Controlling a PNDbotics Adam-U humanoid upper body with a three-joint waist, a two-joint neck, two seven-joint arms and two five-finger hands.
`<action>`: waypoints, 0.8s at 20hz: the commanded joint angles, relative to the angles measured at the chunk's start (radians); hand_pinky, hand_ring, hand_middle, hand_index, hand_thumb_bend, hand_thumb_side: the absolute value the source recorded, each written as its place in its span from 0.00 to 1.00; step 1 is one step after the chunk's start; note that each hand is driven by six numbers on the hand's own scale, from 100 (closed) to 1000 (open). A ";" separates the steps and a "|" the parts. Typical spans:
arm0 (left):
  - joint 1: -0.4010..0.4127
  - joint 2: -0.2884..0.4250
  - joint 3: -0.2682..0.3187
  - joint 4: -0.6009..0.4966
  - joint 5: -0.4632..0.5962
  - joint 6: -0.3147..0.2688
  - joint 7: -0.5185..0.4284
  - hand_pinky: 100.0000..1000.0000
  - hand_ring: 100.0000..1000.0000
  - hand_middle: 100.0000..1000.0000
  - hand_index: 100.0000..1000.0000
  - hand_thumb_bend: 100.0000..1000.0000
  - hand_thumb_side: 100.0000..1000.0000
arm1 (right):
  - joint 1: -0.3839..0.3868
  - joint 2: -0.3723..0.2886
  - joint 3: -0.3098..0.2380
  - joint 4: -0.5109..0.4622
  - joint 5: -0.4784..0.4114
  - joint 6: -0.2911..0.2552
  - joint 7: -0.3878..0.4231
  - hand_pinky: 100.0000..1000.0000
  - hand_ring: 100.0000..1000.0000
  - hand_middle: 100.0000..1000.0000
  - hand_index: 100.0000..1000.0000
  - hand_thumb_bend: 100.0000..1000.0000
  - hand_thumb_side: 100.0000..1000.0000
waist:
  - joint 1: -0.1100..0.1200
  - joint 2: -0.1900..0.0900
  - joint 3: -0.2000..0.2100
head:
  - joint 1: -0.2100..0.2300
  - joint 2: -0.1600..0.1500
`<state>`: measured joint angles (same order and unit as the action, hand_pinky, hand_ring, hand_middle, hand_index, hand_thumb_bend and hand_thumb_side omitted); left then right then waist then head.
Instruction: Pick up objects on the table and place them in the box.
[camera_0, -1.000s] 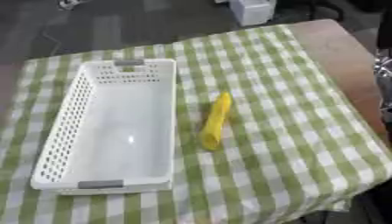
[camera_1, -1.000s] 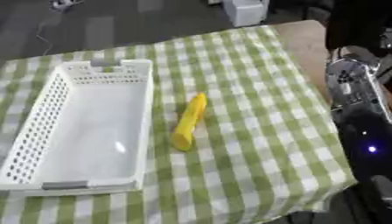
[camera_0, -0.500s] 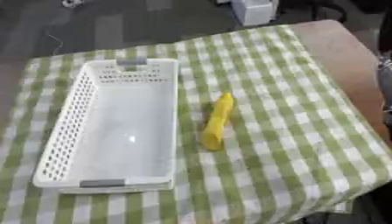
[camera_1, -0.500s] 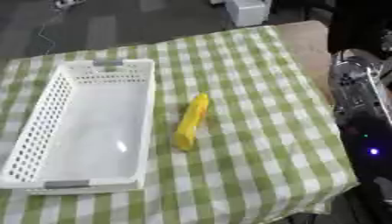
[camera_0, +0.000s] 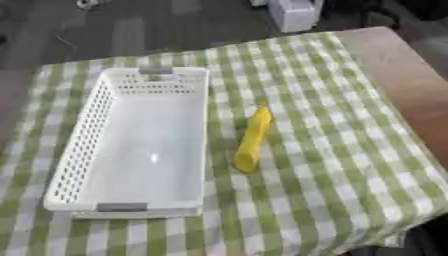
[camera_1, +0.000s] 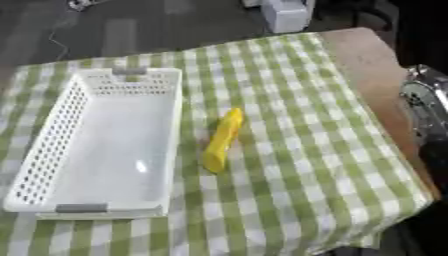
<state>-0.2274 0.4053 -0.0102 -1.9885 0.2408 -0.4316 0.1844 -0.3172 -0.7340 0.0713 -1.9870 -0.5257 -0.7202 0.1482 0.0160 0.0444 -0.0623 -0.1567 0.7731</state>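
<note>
The yellow object (camera_0: 252, 140) is lying just right of the empty box (camera_0: 83, 150); picking is not yet starting. Neither hand is showing, so their state is unknowable.

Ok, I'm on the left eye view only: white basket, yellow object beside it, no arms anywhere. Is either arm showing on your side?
Observer: Yes. The right arm shows at the right edge of the right eye view, a silver joint with black below it.
Operator: Is its hand over the cloth?
Observer: No hand shows. The arm sits outside the table's bare wooden strip, off the checked cloth.
Operator: So nothing is near the yellow object?
Observer: Nothing. The yellow object lies alone on the cloth, right of the white basket and apart from it. The whole right half of the cloth lies between it and the arm.
</note>
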 joint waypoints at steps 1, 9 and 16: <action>-0.004 0.031 0.006 -0.011 -0.007 0.002 0.001 0.49 0.54 1.00 0.88 0.35 0.72 | -0.012 -0.047 0.054 -0.013 0.113 -0.042 0.021 0.60 0.72 0.75 0.79 0.42 0.81 | -0.003 -0.013 -0.001 | 0.002 -0.003; -0.006 0.031 0.003 -0.011 -0.003 0.001 -0.001 0.49 0.54 1.00 0.88 0.35 0.72 | -0.059 -0.041 0.208 -0.013 0.218 -0.080 0.142 0.62 0.73 0.76 0.80 0.42 0.83 | -0.003 -0.014 0.003 | -0.012 -0.003; -0.005 0.028 0.000 -0.011 -0.001 0.000 -0.006 0.49 0.54 1.00 0.88 0.35 0.72 | -0.148 0.000 0.265 -0.013 0.279 -0.055 0.207 0.65 0.73 0.76 0.81 0.43 0.84 | 0.001 -0.012 0.004 | -0.001 -0.003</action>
<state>-0.2274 0.4059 -0.0106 -1.9885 0.2400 -0.4317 0.1821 -0.4489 -0.7278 0.3336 -1.9871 -0.2574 -0.7692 0.3313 0.0166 0.0433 -0.0593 -0.1580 0.7731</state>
